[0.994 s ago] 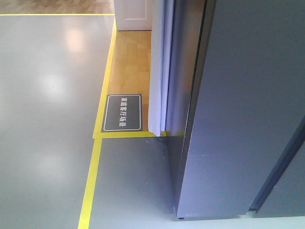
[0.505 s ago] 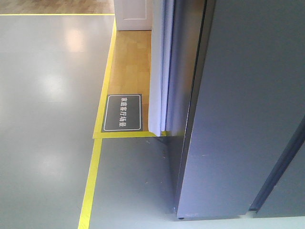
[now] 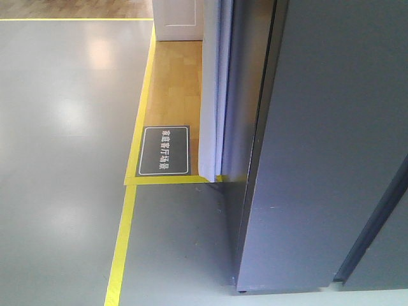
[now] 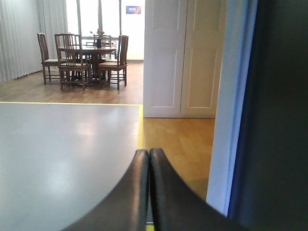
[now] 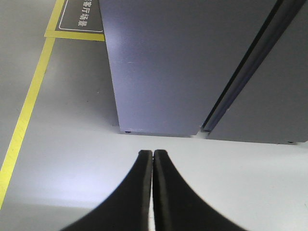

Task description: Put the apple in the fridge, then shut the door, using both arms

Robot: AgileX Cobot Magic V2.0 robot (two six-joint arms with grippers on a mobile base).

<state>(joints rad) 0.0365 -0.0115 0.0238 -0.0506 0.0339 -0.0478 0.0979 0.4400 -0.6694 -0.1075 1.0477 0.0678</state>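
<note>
The fridge (image 3: 319,159) fills the right of the front view as a tall dark grey box. A dark seam (image 3: 373,223) splits its front into two flush panels, so the door looks shut and no white lining shows. The right wrist view looks down at the fridge's foot (image 5: 159,72) and at that seam (image 5: 240,82). My right gripper (image 5: 153,153) hangs shut and empty over pale floor in front of it. My left gripper (image 4: 149,151) is shut and empty too, beside the fridge's dark side (image 4: 284,115). The apple is out of view.
Yellow floor tape (image 3: 127,223) borders a wooden strip with a dark floor sign (image 3: 164,150). A white panel (image 3: 212,95) stands at the far end of the fridge's left side. White double doors (image 4: 183,57) and a dining table with chairs (image 4: 86,53) lie farther off.
</note>
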